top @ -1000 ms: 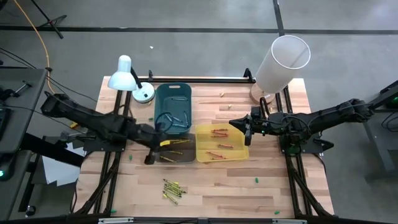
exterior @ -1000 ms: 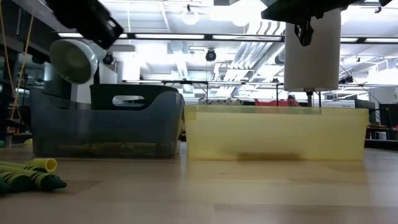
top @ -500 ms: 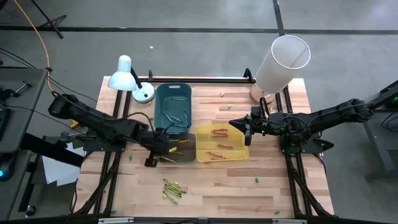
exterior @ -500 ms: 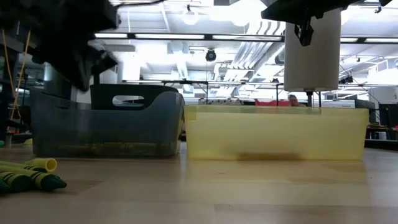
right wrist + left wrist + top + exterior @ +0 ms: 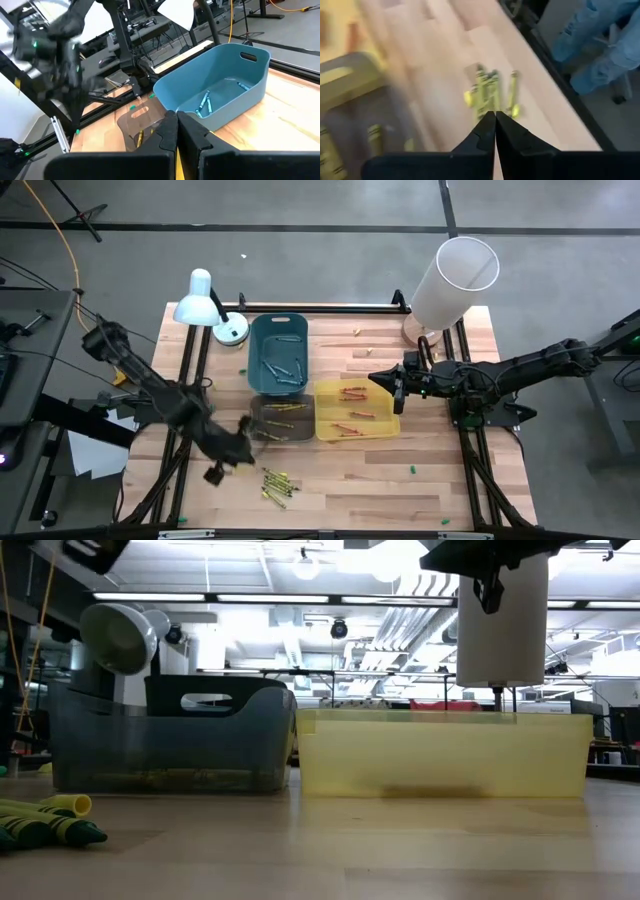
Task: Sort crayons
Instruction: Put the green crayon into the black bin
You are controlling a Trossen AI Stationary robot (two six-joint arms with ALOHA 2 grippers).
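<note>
High view: left gripper (image 5: 243, 457), fingers closed and empty, near loose crayons (image 5: 275, 485) just beside dark bin (image 5: 255, 420) | right gripper (image 5: 375, 378) closed over yellow bin's edge | risk: closed fingers scatter the heap.

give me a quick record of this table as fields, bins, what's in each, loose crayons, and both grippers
blue plastic bin: blue crayons
clear grey bin: yellow crayons
yellow translucent bin: red-orange crayons
loose pile of yellow and green crayons: on wood table, near front edge
left gripper: shut, empty, beside loose pile
right gripper: shut, empty, over yellow bin's edge
</note>
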